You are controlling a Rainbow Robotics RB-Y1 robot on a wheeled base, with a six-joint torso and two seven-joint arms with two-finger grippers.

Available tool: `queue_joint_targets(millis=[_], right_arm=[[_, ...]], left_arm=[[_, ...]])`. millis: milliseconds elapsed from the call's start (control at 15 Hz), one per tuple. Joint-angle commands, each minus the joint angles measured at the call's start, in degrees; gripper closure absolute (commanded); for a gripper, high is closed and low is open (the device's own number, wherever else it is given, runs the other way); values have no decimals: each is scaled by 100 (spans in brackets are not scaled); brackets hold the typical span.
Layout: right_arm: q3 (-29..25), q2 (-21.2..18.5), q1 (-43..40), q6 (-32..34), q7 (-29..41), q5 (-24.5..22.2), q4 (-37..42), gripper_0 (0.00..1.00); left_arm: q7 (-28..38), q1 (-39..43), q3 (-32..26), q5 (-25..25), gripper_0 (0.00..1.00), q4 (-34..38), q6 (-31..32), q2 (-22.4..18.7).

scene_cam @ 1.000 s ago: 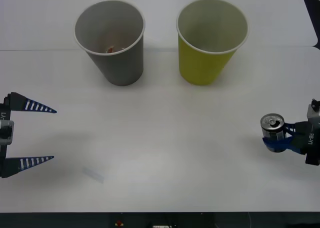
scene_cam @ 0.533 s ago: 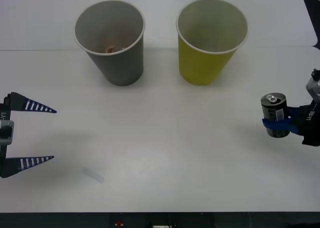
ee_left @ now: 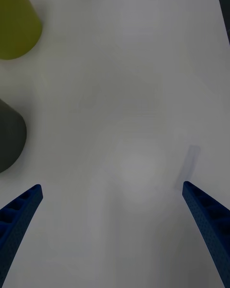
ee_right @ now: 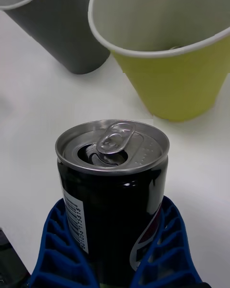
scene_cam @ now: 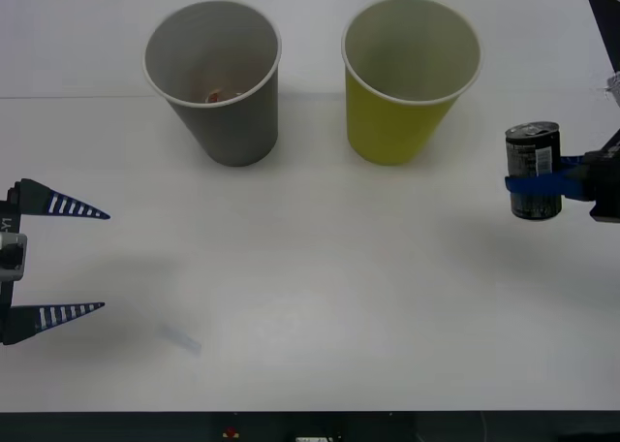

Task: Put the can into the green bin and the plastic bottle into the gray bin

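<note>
My right gripper point(scene_cam: 544, 183) is clamped on the can point(scene_cam: 533, 170), its blue ribbed fingers point(ee_right: 55, 249) pressing both sides of the lower body. The can stands upright, long axis vertical, pull-tab top facing up; in the right wrist view the opening under the tab point(ee_right: 113, 140) shows dark, and a barcode runs down the label by one finger. I hold it clear of the table point(scene_cam: 320, 268), off to the right side, near the green bin point(scene_cam: 407, 78) but apart from it and beside rather than over its mouth. In the front view the can's top sits about level with the lower part of that bin's wall.

The green bin and the gray bin point(scene_cam: 218, 78) stand upright next to each other at the far side of the table, mouths open upward, gray on the left. Something small and reddish lies at the bottom of the gray bin.

My left gripper point(scene_cam: 60, 260) hovers at the table's left edge, fingers spread wide, holding nothing.
</note>
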State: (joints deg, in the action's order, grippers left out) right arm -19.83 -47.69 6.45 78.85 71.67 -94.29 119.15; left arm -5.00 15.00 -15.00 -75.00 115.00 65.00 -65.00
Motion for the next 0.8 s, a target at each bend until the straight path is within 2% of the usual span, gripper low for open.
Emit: queue_joint_targets(millis=[67,267,400,533,800], right_arm=[[234,-249,498,7,365,-107,-15,100],[665,-469,1262,42,365,-133,-375,100],[902,-539,1878,324,365,-160,-709,100],[1280,-662,2607,596,365,-204,-1149,100],[2309,-662,4013,640,365,-441,-2282,100]], left_arm=[[0,0,0,0,0,0,0,0],[0,0,0,0,0,0,0,0],[0,0,0,0,0,0,0,0],[0,0,0,0,0,0,0,0],[0,0,0,0,0,0,0,0]])
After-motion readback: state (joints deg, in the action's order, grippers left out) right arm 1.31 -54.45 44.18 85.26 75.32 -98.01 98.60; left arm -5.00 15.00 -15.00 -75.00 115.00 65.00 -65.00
